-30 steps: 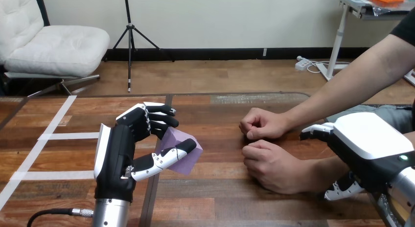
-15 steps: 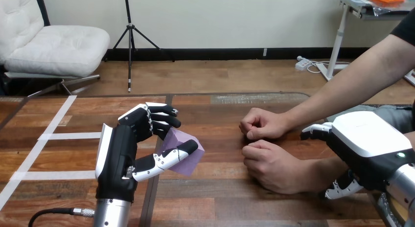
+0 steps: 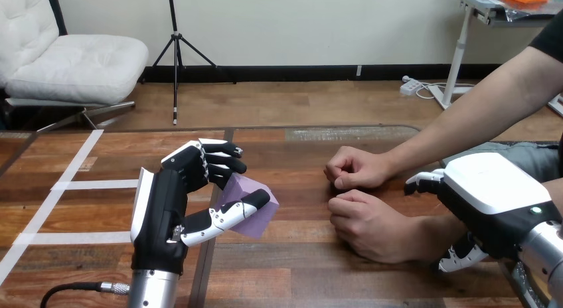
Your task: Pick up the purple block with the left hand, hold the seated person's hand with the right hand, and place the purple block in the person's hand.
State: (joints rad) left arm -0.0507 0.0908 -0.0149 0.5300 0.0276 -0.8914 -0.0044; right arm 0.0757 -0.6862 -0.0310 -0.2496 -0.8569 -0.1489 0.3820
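L hand (image 3: 166,208) clenched on purple block (image 3: 257,220); R hand (image 3: 492,192) over person's wrist (image 3: 430,232), grip can't tell.

The left robot hand (image 3: 166,202) is black with a white shell along its back and black-and-white fingers; the forearm (image 3: 151,291) below it is silver. The block (image 3: 255,218) in its fingers is plain pale purple. The right robot hand (image 3: 494,195) is black under a broad white shell. The tabletop (image 3: 299,255) is brown wood with darker streaks, and white tape strips (image 3: 86,184) cross it left of the left robot hand.
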